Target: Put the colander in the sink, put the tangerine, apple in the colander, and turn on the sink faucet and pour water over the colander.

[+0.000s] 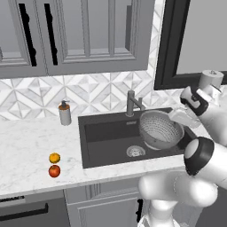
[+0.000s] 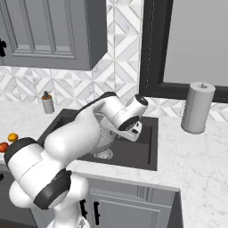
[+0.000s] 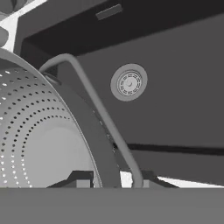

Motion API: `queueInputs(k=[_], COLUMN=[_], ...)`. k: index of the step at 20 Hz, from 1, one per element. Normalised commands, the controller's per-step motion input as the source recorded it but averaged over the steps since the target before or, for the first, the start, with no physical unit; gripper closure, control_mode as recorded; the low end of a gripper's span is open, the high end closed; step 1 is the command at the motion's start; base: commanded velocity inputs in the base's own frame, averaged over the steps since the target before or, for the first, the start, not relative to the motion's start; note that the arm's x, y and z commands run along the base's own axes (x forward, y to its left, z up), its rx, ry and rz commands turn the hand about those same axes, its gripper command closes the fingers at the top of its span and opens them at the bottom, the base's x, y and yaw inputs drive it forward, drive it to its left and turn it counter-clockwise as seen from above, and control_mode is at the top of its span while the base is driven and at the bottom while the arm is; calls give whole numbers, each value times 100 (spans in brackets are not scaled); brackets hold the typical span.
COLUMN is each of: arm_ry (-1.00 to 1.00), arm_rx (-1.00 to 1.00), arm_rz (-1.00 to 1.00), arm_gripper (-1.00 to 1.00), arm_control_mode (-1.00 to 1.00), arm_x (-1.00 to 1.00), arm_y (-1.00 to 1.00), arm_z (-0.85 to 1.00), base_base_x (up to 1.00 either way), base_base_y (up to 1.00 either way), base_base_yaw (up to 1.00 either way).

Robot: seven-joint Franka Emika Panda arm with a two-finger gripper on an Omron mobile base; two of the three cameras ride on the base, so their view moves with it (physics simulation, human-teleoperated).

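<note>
The silver perforated colander (image 1: pixel 159 128) hangs tilted over the right half of the dark sink (image 1: pixel 106 142), held by its right rim. My gripper (image 1: pixel 176 118) is shut on that rim. In the hand view my gripper (image 3: pixel 113 181) has its jaws either side of the colander (image 3: pixel 39 131) wall, near a wire handle (image 3: pixel 87 87), with the sink drain (image 3: pixel 129 82) beyond. The orange tangerine (image 1: pixel 54 158) and red apple (image 1: pixel 54 171) sit on the counter left of the sink, the apple nearer the front edge. The dark faucet (image 1: pixel 131 103) stands behind the basin, just left of the colander.
A grey soap dispenser (image 1: pixel 65 113) stands at the back left of the sink. A paper towel roll (image 2: pixel 197 107) is on the counter to the right. Wall cabinets hang above the left counter, and a dark-framed window sits behind the sink's right side.
</note>
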Motion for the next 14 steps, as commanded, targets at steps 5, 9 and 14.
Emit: queueInputs(k=[5,9,14], arm_ry=[-5,0,0], arm_rx=[1,0,0], arm_rz=[5,5,4], arm_gripper=[100,100,100], arm_control_mode=[-100,-100,-100], arm_x=[42,23,23], arm_y=[-1,0,0], arm_z=[-32,-27,-10], base_base_x=[0,0,0], base_base_y=[0,0,0], base_base_yaw=[0,0,0])
